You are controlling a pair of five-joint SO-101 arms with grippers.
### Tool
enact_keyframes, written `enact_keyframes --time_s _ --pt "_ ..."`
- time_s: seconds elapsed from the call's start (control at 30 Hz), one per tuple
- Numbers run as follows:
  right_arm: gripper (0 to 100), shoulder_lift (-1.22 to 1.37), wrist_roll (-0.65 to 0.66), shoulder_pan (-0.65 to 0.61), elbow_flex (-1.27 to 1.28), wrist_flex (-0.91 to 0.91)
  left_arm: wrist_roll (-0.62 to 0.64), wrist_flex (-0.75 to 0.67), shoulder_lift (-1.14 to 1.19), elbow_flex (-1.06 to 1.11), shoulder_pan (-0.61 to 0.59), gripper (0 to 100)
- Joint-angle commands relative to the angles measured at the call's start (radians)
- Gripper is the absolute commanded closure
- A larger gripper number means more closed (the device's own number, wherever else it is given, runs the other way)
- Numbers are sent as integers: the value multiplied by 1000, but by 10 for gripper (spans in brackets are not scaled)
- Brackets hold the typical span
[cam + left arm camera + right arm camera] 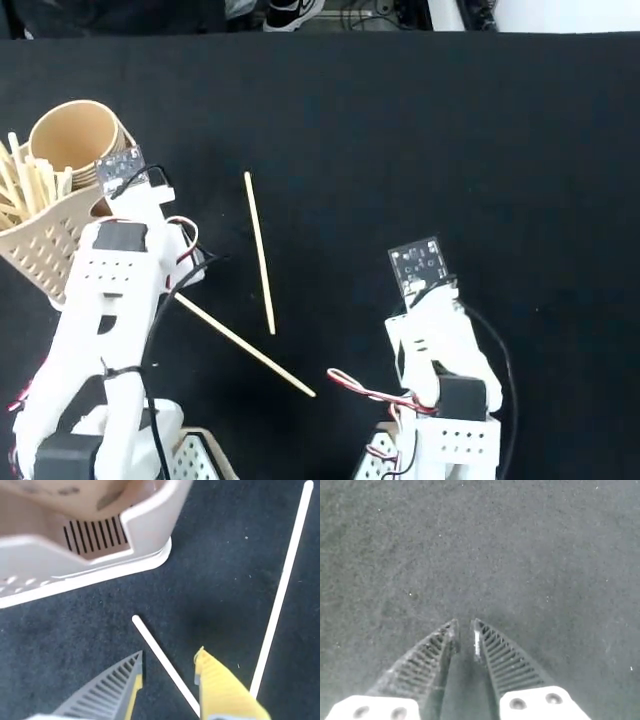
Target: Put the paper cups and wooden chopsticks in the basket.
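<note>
A beige slotted basket (pixel 45 255) stands at the table's left edge, with a stack of paper cups (pixel 75 135) and several wooden chopsticks (pixel 25 185) in it. Two more chopsticks lie on the black cloth, one nearly straight up the table (pixel 260 255) and one diagonal (pixel 245 345). My left gripper (pixel 167 667) is open just beside the basket's corner (pixel 145 535). The end of the diagonal chopstick (pixel 160 652) lies between its fingers, and the other chopstick (pixel 280 590) runs alongside. My right gripper (pixel 465 630) is shut with nothing in it, low over bare cloth.
The left arm (pixel 110 290) leans over the basket's near side. The right arm (pixel 440 340) stands at the front right. Black cloth stretches open across the middle and right. White arm bases sit at the front edge.
</note>
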Motion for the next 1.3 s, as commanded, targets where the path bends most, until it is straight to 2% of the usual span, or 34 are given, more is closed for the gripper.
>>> enact_keyframes --time_s 0.0,0.07,0.2,0.33,0.5,0.57,0.7,0.83,1.0,1.13,1.27 --pt "941 -67 -8 12 -12 2 -8 40 -98 73 -25 827" --pt "941 -67 -8 12 -12 2 -12 52 -184 99 -25 827" --pt "942 -67 -8 12 -12 2 -104 75 -393 154 -42 827" --pt "942 -67 -8 12 -12 2 -173 80 -621 208 -140 822" --pt "939 -59 -17 11 -61 -3 -245 161 -908 208 -254 822" --pt "939 -59 -17 -23 -128 2 -247 187 -1022 183 -285 822" --pt "941 -12 -35 -167 -206 -18 -236 219 -1203 150 -346 827" --pt "942 219 -87 -278 -285 -146 -232 212 -1261 199 -476 827" --pt "939 722 -195 -453 -581 -250 -233 216 -1264 199 -650 823" --pt "937 1107 -351 -595 -791 -313 -235 218 -1269 208 -685 823" --pt "920 1389 -488 -626 -918 -367 -235 218 -1263 208 -684 825"
